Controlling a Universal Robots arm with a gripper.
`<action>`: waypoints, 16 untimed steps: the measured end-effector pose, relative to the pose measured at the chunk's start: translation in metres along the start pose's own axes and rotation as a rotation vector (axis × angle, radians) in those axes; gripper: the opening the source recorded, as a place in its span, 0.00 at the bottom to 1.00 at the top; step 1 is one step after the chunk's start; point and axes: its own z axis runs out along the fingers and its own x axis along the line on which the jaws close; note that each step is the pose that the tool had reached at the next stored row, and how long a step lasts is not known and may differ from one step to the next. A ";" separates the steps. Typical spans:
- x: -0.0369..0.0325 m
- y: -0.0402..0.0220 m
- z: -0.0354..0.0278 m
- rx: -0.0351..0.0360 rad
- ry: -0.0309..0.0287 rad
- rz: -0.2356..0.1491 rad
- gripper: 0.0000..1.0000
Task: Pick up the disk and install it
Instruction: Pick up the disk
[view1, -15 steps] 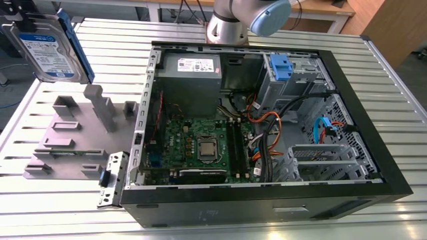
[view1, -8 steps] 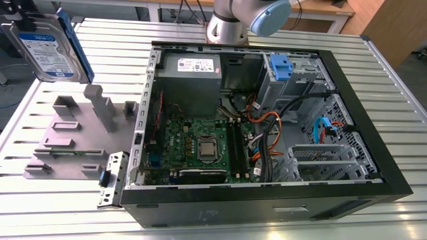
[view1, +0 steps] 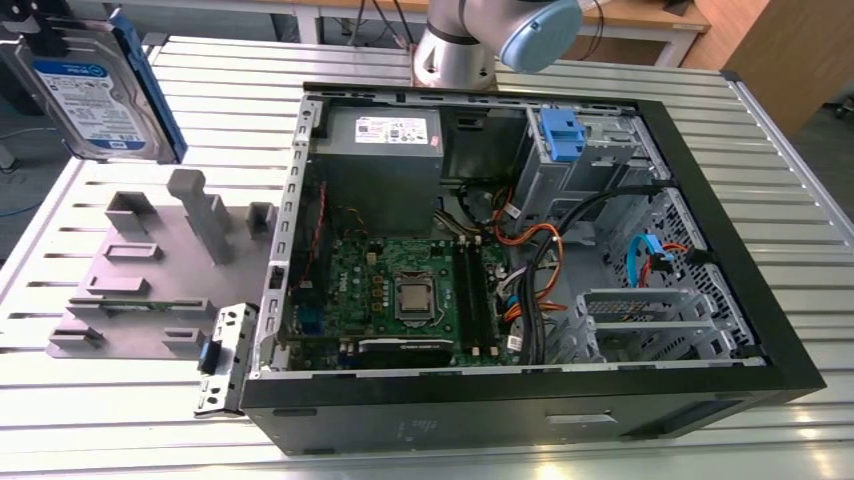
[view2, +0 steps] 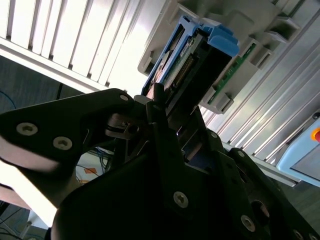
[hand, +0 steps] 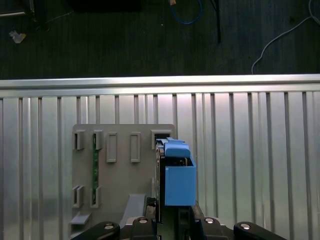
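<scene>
The disk (view1: 100, 95), a silver hard drive with a blue-and-white label and a blue bracket along its edge, hangs in the air at the exterior view's upper left, above the grey fixture plate (view1: 147, 270). My gripper (view1: 54, 42) is shut on its upper end. In the first wrist view the disk's blue bracket (hand: 178, 175) sticks out from between the fingers, over the fixture plate (hand: 125, 175). The second wrist view shows the disk (view2: 200, 65) edge-on, clamped between the dark fingers (view2: 159, 112).
An open computer case (view1: 747, 300) lies on the slatted metal table (view1: 227, 80), at the exterior view's right of the fixture. Inside are a motherboard (view1: 400, 290), a grey power supply (view1: 380, 135), cables, a drive cage with a blue latch (view1: 561, 135) and a second cage (view1: 647, 320).
</scene>
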 end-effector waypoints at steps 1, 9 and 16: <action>0.0000 0.0000 -0.0007 0.0000 -0.0001 0.000 0.35; -0.0001 0.0001 -0.0036 0.0000 -0.0001 0.000 0.35; -0.0002 0.0001 -0.0064 0.0000 -0.0001 0.000 0.35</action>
